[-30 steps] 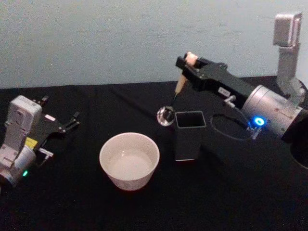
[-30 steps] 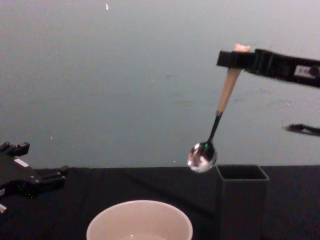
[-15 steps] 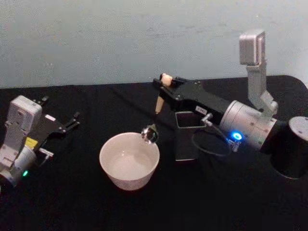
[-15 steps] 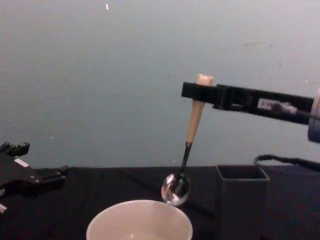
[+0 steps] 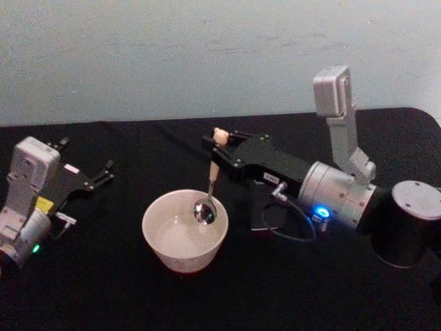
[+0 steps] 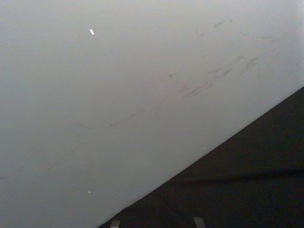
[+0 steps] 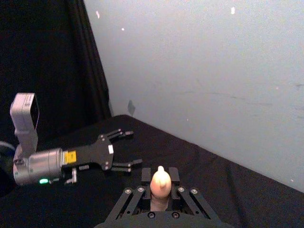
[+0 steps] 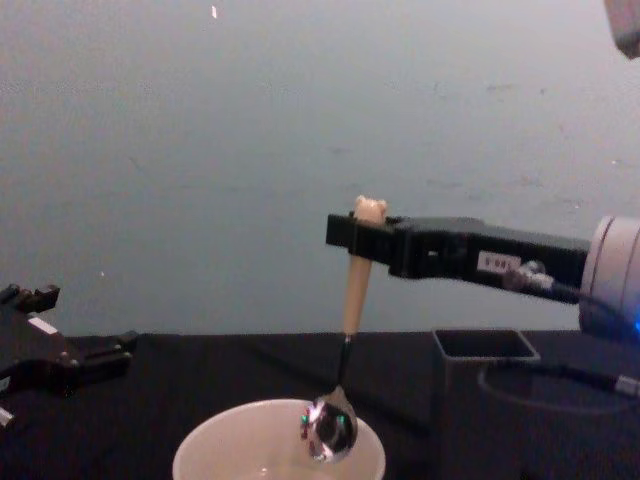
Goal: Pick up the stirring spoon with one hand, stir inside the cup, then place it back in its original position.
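Since half a second ago the right arm has swung left and dropped, so the stirring spoon (image 5: 204, 211) now has its bowl down inside the cup (image 5: 180, 256) instead of up by the rim. Black-covered desk (image 5: 103, 296), plain pale wall (image 5: 172, 55) behind. Right end effector (image 5: 218, 145) is clamped on the beige handle just under the bear knob. Left end effector (image 7: 124, 150) sits far left, fingers spread. Chest view gives the dark square holder (image 8: 485, 400) right of the cup; from the head view the arm covers most of it.
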